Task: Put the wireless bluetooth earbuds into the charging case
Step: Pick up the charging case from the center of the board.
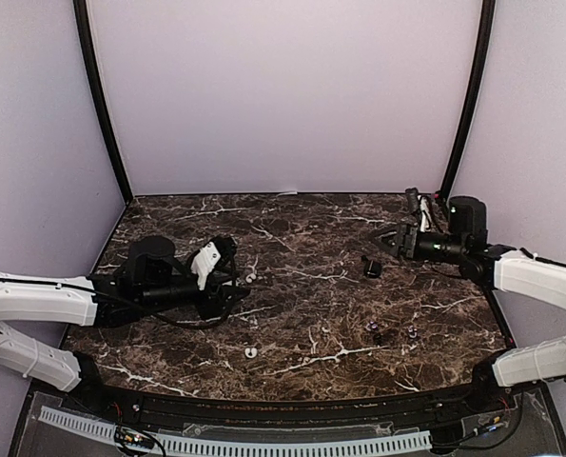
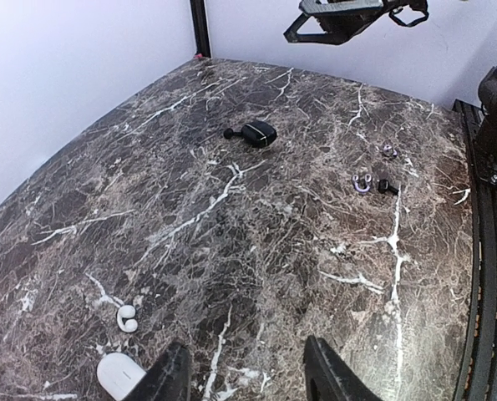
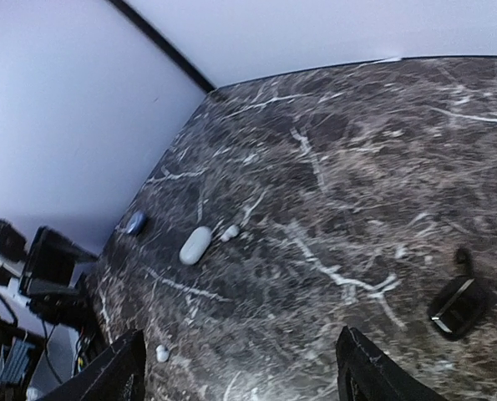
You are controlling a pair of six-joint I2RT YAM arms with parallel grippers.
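A closed white charging case [image 2: 119, 376] lies just left of my left gripper's [image 2: 246, 349] left finger, with a white earbud [image 2: 127, 318] beyond it. My left gripper [image 1: 230, 276] is open over bare marble. Another white earbud [image 1: 251, 352] lies nearer the front. An open black case [image 3: 458, 305] sits near my right gripper [image 3: 241, 334], with a dark earbud [image 3: 463, 259] beside it. My right gripper [image 1: 382, 243] is open and holds nothing. Two purple earbuds [image 2: 362, 183] [image 2: 388, 150] and a dark one [image 2: 385, 185] lie at the front right.
A small bluish pebble-shaped thing [image 3: 135, 222] lies near the table's left edge. The marble table [image 1: 302, 238] is walled by pale panels, with black poles [image 1: 100, 105] at the back corners. A cable track [image 1: 263, 443] runs along the front edge.
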